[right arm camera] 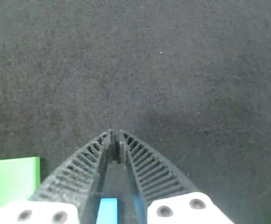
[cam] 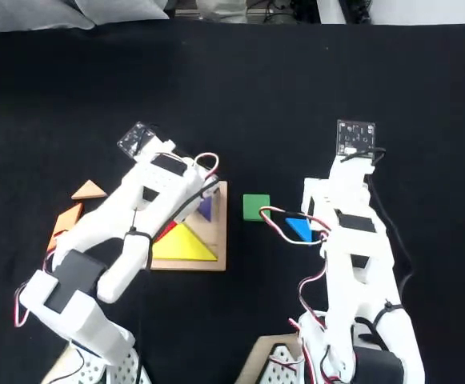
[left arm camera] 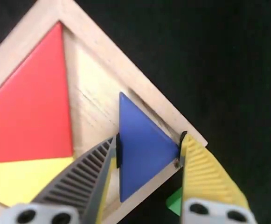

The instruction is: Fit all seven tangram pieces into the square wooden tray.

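The square wooden tray [cam: 222,248] holds a yellow triangle [cam: 186,242] and a red triangle [left arm camera: 28,107]. My left gripper [left arm camera: 148,145] is over the tray's corner, shut on a blue triangle [left arm camera: 142,149] that lies against the rim [left arm camera: 102,51]. My right gripper [right arm camera: 115,142] is shut and holds nothing, low over bare cloth. A green square [cam: 256,206] and a light blue piece [cam: 299,229] lie on the cloth between the tray and the right arm. Two orange pieces [cam: 88,190] [cam: 66,219] lie left of the tray.
Black cloth covers the table, with open room at the back and far right. The left arm [cam: 148,204] hangs over much of the tray. A pale wooden board [cam: 268,352] sits at the front edge between the arm bases.
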{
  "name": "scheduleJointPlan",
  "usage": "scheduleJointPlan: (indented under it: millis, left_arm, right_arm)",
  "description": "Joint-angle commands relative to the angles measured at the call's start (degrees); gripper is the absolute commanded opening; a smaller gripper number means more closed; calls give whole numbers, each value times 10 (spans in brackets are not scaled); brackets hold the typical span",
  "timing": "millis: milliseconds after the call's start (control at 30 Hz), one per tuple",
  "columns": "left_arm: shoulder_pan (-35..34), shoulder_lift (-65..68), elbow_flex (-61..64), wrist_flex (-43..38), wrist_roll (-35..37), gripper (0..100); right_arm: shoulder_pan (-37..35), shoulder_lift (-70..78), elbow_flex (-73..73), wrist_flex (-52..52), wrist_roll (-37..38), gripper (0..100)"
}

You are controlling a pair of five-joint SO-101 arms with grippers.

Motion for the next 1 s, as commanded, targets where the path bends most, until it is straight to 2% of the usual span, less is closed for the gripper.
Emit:
scheduleJointPlan:
  millis: [0,833,900,967]
  left_arm:
    - [-1,-3,-29,-7,-15,222]
    - [27,-2,-40,-3,2,223]
    - [26,-2,-39,-2,3,259]
    - [26,-2,-38,-2,9,337]
  right_arm:
    - [-8,-22,-25,-13,-4,11]
    - [-8,-21,-25,-13,-4,11]
    - [-8,-21,-25,-13,-4,11]
    - [-8,-21,-25,-13,-4,11]
